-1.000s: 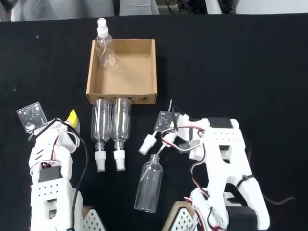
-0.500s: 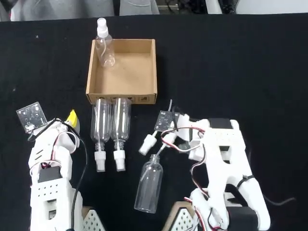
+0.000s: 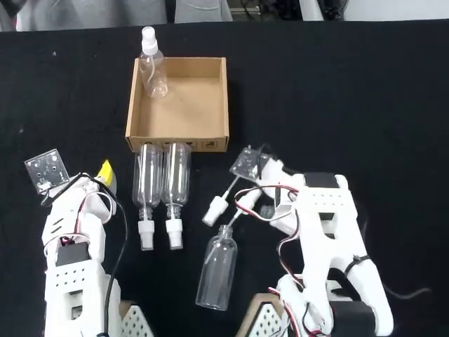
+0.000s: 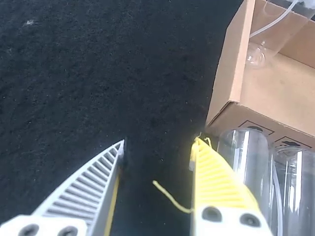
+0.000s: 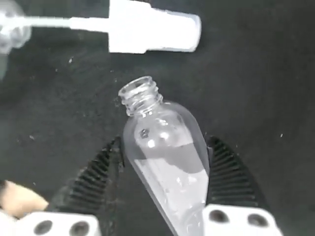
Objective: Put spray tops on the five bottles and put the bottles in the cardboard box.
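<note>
right gripper jaws spread, flanking uncapped clear plastic bottle, likely to steady it; loose white spray top near neck, awaiting fitting. left gripper open, empty.

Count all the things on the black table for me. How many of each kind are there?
Clear plastic bottles with white spray tops on: 3
Clear plastic bottles without spray tops on: 2
Loose white spray tops: 2
Brown cardboard box: 1
Total: 8
</note>
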Robot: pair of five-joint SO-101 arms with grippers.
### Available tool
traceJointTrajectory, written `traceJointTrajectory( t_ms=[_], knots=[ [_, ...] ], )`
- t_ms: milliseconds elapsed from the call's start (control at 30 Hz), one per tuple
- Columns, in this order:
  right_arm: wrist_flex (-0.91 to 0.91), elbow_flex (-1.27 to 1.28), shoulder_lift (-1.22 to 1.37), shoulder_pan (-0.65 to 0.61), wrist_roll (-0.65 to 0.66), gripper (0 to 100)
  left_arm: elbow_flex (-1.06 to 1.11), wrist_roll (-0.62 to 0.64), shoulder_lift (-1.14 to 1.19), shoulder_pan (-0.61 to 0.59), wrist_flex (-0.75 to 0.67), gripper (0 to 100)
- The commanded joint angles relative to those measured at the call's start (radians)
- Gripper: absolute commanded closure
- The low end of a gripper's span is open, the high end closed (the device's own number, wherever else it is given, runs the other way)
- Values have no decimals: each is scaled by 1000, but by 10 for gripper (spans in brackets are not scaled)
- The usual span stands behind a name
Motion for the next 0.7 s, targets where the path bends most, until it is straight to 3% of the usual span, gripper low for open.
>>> traceJointTrajectory(
  t_ms=[0,133,267,500,667],
  knots=[
    [-6,-4,-44,-11,-130,846,-18,0,-18,-1,-2,789],
    [-6,-1,-44,-11,-227,843,-18,0,-18,-1,-2,789],
    [8,-4,-44,-12,-232,841,-18,0,-18,-1,-2,789],
    [55,-2,-44,-14,-94,707,-18,0,-18,-1,-2,789],
    [57,-1,-44,-11,31,712,-18,0,-18,-1,-2,789]
  ],
)
